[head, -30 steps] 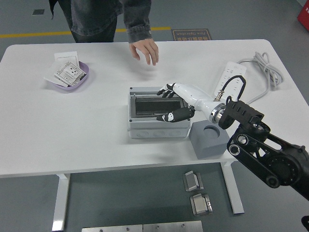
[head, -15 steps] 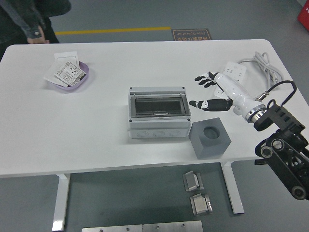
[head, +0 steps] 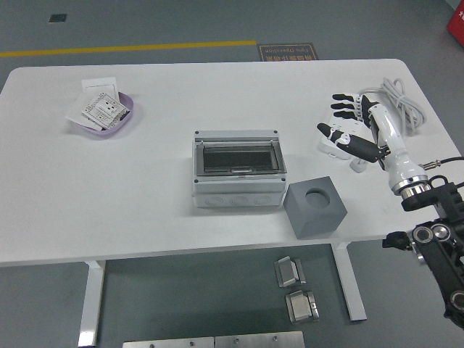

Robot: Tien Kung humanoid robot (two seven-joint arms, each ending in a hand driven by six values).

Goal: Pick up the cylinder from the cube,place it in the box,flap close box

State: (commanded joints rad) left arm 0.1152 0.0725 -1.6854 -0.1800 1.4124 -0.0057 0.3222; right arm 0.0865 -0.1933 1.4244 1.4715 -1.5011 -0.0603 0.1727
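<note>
The grey box (head: 238, 170) sits mid-table with its dark-windowed flap lying shut. To its right the grey cube (head: 316, 208) stands near the front edge, and the round hole in its top is empty. No cylinder shows anywhere. My right hand (head: 341, 116) hovers at the table's right side above a white power strip (head: 330, 146). Its fingers are spread and hold nothing. It is well clear of both box and cube. My left arm is out of the picture.
A purple dish (head: 134, 112) with white cards sits at the back left. A white cable (head: 397, 93) coils at the back right beside the power strip. Metal parts (head: 292, 272) lie on the floor under the table's front.
My right hand has drawn back from the box's lid to the right and now hangs over the power strip. The person at the far side has left the view.
</note>
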